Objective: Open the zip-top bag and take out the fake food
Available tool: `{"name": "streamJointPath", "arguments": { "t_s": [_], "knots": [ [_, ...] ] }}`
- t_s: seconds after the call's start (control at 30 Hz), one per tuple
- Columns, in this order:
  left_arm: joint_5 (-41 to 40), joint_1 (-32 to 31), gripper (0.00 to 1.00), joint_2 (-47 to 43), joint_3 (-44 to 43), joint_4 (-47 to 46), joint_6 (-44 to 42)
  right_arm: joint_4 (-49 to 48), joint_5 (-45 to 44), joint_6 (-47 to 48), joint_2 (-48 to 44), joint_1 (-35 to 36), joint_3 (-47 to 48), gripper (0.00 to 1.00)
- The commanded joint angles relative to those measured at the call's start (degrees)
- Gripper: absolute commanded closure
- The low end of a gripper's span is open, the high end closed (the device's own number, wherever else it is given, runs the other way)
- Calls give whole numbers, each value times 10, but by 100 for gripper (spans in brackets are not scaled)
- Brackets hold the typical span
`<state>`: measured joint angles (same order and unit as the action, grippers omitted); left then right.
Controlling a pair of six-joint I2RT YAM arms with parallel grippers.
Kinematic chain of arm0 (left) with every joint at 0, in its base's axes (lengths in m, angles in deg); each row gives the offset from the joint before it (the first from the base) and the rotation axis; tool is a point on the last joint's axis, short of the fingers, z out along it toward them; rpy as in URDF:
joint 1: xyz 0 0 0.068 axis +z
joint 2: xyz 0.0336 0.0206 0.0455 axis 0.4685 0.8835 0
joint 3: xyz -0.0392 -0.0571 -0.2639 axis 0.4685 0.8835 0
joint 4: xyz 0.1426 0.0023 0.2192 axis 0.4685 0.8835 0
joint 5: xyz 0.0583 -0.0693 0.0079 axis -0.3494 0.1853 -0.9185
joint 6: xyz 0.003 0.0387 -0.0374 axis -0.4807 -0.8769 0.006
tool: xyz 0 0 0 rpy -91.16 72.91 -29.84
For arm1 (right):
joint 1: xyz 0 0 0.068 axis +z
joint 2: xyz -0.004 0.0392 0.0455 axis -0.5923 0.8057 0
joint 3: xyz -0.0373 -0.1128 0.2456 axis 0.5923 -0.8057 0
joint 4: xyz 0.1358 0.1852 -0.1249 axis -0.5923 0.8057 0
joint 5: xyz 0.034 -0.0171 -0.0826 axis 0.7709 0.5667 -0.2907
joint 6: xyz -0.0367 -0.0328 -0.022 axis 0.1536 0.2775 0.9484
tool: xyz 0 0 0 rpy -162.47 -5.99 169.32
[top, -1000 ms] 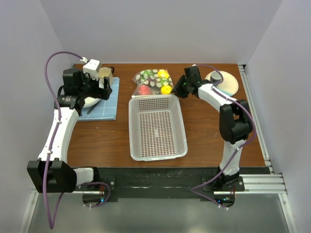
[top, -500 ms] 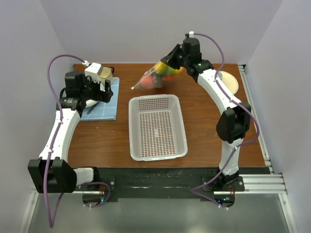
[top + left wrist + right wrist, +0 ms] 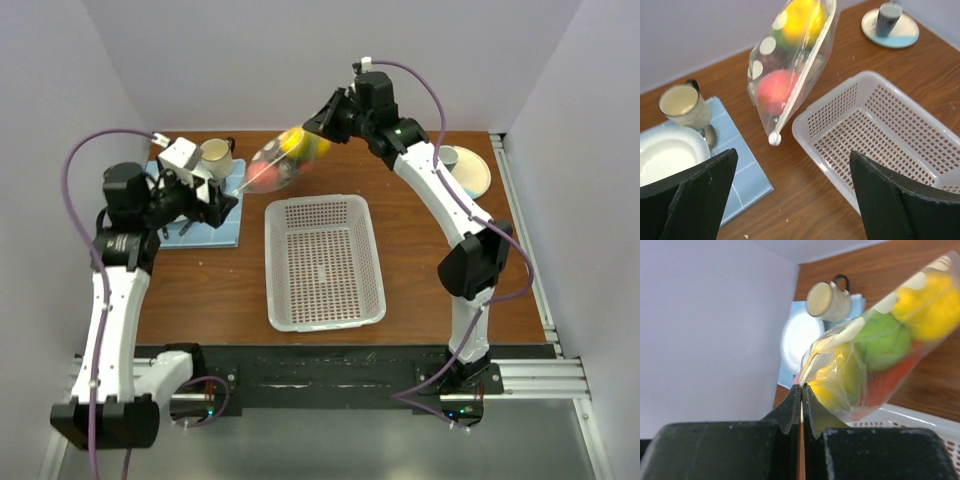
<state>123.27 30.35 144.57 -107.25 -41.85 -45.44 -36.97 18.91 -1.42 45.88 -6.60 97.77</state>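
Note:
The zip-top bag (image 3: 275, 160), clear with white dots, hangs in the air above the table's back, slanting down to the left. My right gripper (image 3: 318, 122) is shut on its upper corner (image 3: 801, 390). Inside the bag (image 3: 875, 350) are fake food pieces: a yellow fruit (image 3: 927, 305), a green fruit (image 3: 885, 337) and a red-pink fruit (image 3: 777, 92). The zip strip runs down the bag's edge to a white slider (image 3: 774, 138) at the low end. My left gripper (image 3: 222, 195) is open and empty, just below and left of the slider, with its midpoint (image 3: 792, 200) over the bare table.
A white perforated basket (image 3: 322, 262) stands mid-table, under and right of the bag. A blue mat (image 3: 215, 225) at back left holds a white plate (image 3: 665, 160) and a mug (image 3: 214, 153). A cup on a saucer (image 3: 462, 165) sits at back right.
My right gripper has lifted the bag off the table and carried it up and left. My left arm has swung so its open gripper faces the bag's low end.

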Motion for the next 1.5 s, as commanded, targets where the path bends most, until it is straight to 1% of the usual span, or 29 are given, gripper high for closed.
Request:
{"name": "streamJointPath", "arguments": {
  "t_s": [0.0, 0.1, 0.13, 0.2, 0.3, 0.33, 0.4, 0.43, 0.5, 0.53, 0.6, 0.63, 0.67, 0.7, 0.77, 0.8, 0.83, 0.93, 0.97, 1.0, 1.03, 1.07, 1.1, 1.17, 1.2, 1.23, 1.3, 1.37, 1.47],
  "knots": [
    [60, 36, 0, -77, -47, -14, 33, -1, 4, 20, -71, 42, 108, 100],
    [37, 38, 0, -100, -82, -21, 46, 2, 12, 13, -78, 71, 127, 100],
    [31, 38, 0, -101, -92, -18, 63, 4, 15, 10, -76, 77, 129, 100],
    [24, 38, 0, -102, -128, -2, 70, 7, 20, 7, -74, 103, 132, 100],
    [-44, 38, 0, -116, -160, 3, 76, 21, 28, 11, -79, 141, 125, 100],
    [-100, 38, 0, -122, -165, -2, 79, 21, 27, 12, -84, 153, 113, 100],
    [-163, 37, 0, -132, -181, -18, 85, 21, 22, 23, -99, 185, 99, 100],
    [-240, 36, 0, -132, -187, -22, 97, 21, 21, 25, -104, 195, 88, 100],
    [-318, 31, 0, -120, -209, -30, 109, 25, 17, 27, -112, 218, 82, 100],
    [-393, 30, 0, -117, -214, -31, 133, 28, 15, 28, -120, 223, 76, 100],
    [-431, 28, 0, -121, -204, -43, 155, 30, 2, 34, -128, 235, 67, 100],
    [-440, 28, 0, -123, -193, -51, 187, 29, 1, 32, -142, 237, 52, 100],
    [-426, 28, 0, -131, -186, -56, 200, 26, -2, 29, -146, 237, 44, 100],
    [-389, 28, 0, -137, -175, -64, 214, 26, -4, 27, -151, 237, 38, 100],
    [-355, 28, 0, -161, -120, -130, 260, 30, -10, 34, -164, 237, 31, 100],
    [-321, 28, 0, -165, -104, -153, 272, 46, -17, 39, -165, 237, 33, 100],
    [-306, 28, 0, -161, -101, -169, 289, 55, -23, 44, -168, 235, 41, 100],
    [-243, 28, 0, -104, -127, -139, 311, 91, -55, 68, -181, 230, 55, 100],
    [-211, 29, 0, -92, -113, -149, 311, 93, -57, 65, -193, 225, 52, 100],
    [-102, 31, 0, -93, -94, -167, 306, 88, -58, 61, -201, 219, 40, 100],
    [-31, 35, 0, -96, -46, -219, 293, 84, -58, 55, -209, 203, 33, 100],
    [36, 40, 1, -101, -27, -243, 291, 80, -58, 41, -224, 193, 25, 100],
    [133, 42, 2, -101, -13, -259, 290, 73, -53, 33, -230, 180, 14, 100],
    [179, 44, 3, -101, -1, -263, 262, 77, -37, 18, -238, 144, 10, 100],
    [216, 46, 4, -102, 0, -256, 211, 80, -34, 15, -243, 132, 14, 100],
    [229, 49, 4, -103, -2, -235, 187, 83, -29, 13, -245, 111, 19, 100],
    [265, 54, 4, -115, 6, -221, 142, 91, -27, 9, -248, 94, 32, 100],
    [287, 56, 4, -122, 10, -216, 133, 99, -22, 7, -248, 73, 42, 100],
    [319, 57, 4, -127, 25, -239, 145, 101, -17, 3, -248, 58, 51, 100]
  ]
}}
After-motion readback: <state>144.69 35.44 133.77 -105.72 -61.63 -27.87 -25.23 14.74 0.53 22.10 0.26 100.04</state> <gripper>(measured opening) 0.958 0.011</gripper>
